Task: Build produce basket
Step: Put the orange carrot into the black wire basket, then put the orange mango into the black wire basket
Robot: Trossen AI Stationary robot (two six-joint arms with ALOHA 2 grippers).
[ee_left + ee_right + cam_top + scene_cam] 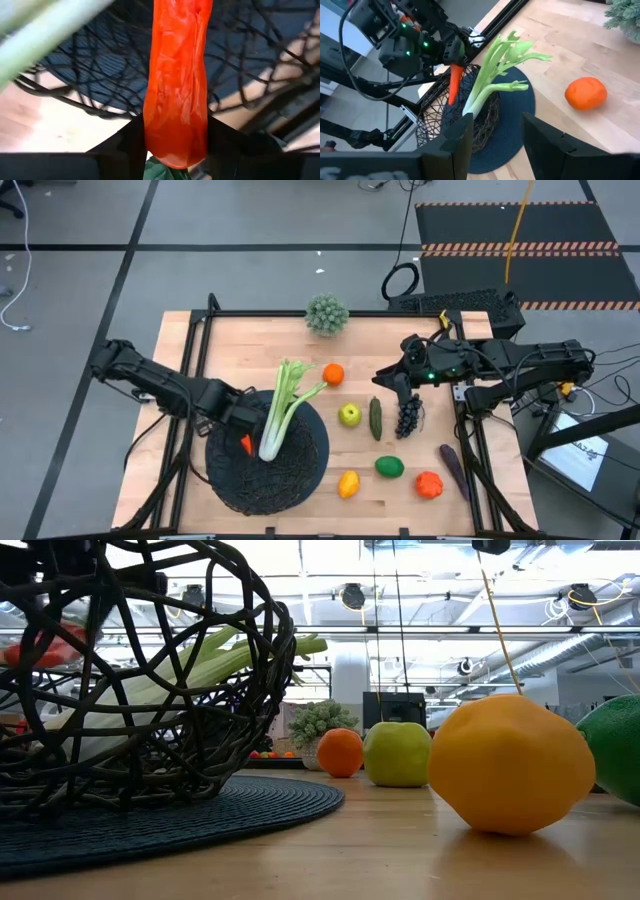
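The carrot [454,83] is clamped near its leafy end by the left gripper [243,442] above the basket [300,470], lower left of the high view. It is judged light, stiff and slick. The right gripper [495,142] is held empty, its jaws parted.

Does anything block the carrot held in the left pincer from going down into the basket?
Nothing visible does. The left pincer holds the carrot above the basket; the celery lies beside it.
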